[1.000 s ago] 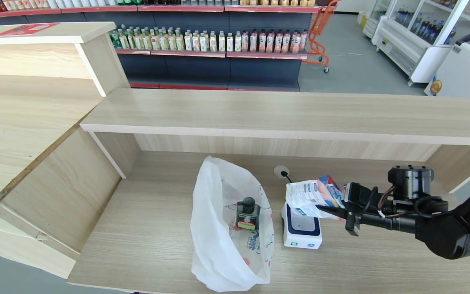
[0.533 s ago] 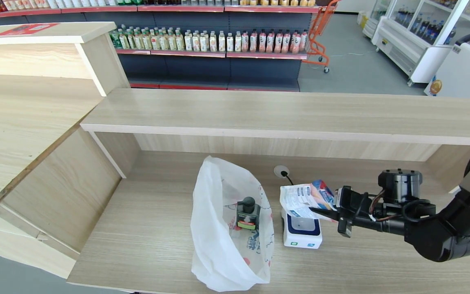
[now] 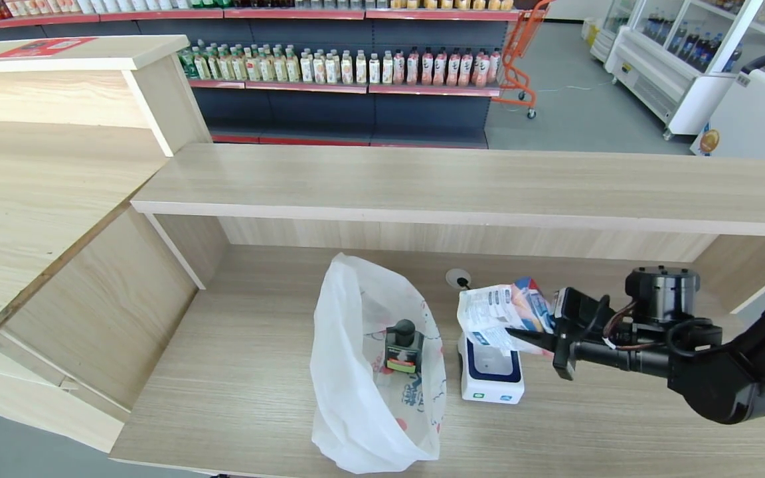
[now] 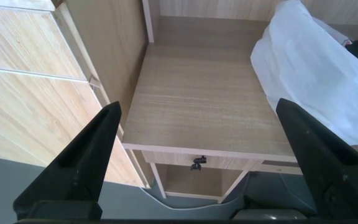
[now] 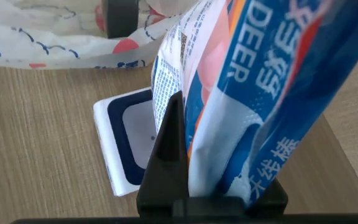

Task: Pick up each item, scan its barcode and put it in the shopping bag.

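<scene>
Right gripper [image 3: 528, 330] clenched on a snack packet [image 3: 503, 311], arm coming in from the right side of the worktop [image 3: 243, 392]. Packet is blue, orange and white, held roughly on edge with its white printed back turned up and toward the bag. It sits over the rear part of the scanner [image 3: 491, 377]; can't tell if it touches the scanner top. In the right wrist view one dark finger [image 5: 169, 149] presses flat against the packet's white side (other finger hidden behind the packet [image 5: 253, 93]), with the scanner's dark blue face [image 5: 132, 140] below it.

Scanner is a white block with a dark blue top, standing on the worktop just right of the shopping bag [image 3: 356, 385]. Bag is white plastic, mouth open upward, slumped on the worktop centre. Inside it a small dark bottle [image 3: 403, 348] stands upright, round black cap, green and red label.

Left gripper [image 4: 197, 104] released, fingers spread wide, nothing between them, hanging past the worktop's near left corner; the bag's white side [image 4: 316, 81] is off to one side of it.

Cable port [image 3: 457, 277] in the worktop behind the scanner. Raised counter ledge [image 3: 462, 186] runs across the back; store shelf with rows of bottles [image 3: 342, 66] beyond.
</scene>
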